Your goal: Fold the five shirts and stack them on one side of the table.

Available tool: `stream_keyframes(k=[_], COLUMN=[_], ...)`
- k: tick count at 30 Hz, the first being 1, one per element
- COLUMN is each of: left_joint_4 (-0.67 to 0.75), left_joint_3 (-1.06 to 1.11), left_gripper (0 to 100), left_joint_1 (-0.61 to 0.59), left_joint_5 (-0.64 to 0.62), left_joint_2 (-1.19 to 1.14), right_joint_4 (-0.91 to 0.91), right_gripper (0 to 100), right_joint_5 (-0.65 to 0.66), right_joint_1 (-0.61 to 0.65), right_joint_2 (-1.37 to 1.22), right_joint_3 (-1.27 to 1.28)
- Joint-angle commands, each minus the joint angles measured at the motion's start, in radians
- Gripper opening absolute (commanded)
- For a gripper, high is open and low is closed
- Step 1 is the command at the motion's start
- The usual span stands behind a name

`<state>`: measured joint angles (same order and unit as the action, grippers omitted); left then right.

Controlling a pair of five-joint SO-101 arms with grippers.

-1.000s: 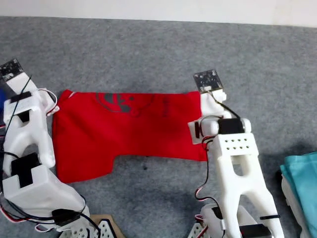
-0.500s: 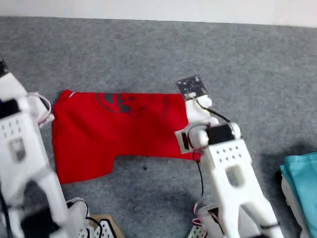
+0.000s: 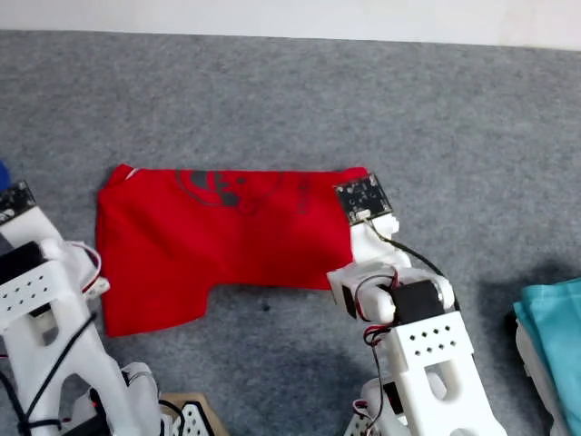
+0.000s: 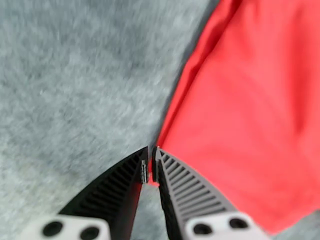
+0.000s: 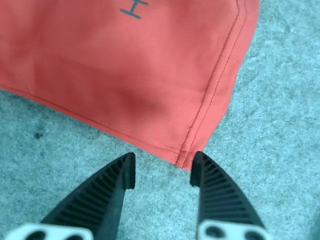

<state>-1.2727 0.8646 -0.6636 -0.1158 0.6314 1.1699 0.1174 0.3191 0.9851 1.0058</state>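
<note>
Grey table (image 3: pixel 454 109), red shirt (image 3: pixel 227 245) — left gripper (image 4: pixel 151 165) closed at its edge, right gripper (image 5: pixel 162 167) spread at its corner.

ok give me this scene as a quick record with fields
red shirt: lying flat on the grey table
left claw: shut, tips at the shirt's left edge
right claw: open, a hem corner of the shirt between its tips
teal cloth: at the table's right edge, apart from the red shirt
</note>
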Motion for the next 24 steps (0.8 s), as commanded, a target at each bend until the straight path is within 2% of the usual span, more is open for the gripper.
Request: stream_keyframes(k=[1,4,10,15,20,24], left_joint_4=[-0.051,-0.018,-0.006,-0.002,0.115,0.19], left_joint_3=[0.022,0.048,0.076,0.128,0.186,0.232], left_gripper=[5,5,24,21,16,16], left_joint_1=[-0.031,-0.028,-0.035,-0.067,-0.136,-0.137], left_joint_5=[0.14,0.153,0.172,0.173,0.176,0.176], left_joint_2=[-0.053,-0.074,-0.077,-0.077,-0.084,-0.085], right_joint_4=[-0.004,-0.005,-0.005,-0.005,-0.005,-0.005], right_gripper=[20.1,20.1,20.1,20.1,20.1,20.1], right_joint_5=[-0.012,-0.012,-0.012,-0.012,-0.012,-0.012], right_joint_1=[-0.019,-0.021,-0.019,-0.019,-0.019,-0.019], right_joint_2=[0.018,0.021,0.019,0.019,0.018,0.018], right_joint_3=[-0.005,-0.007,-0.007,-0.007,-0.005,-0.005])
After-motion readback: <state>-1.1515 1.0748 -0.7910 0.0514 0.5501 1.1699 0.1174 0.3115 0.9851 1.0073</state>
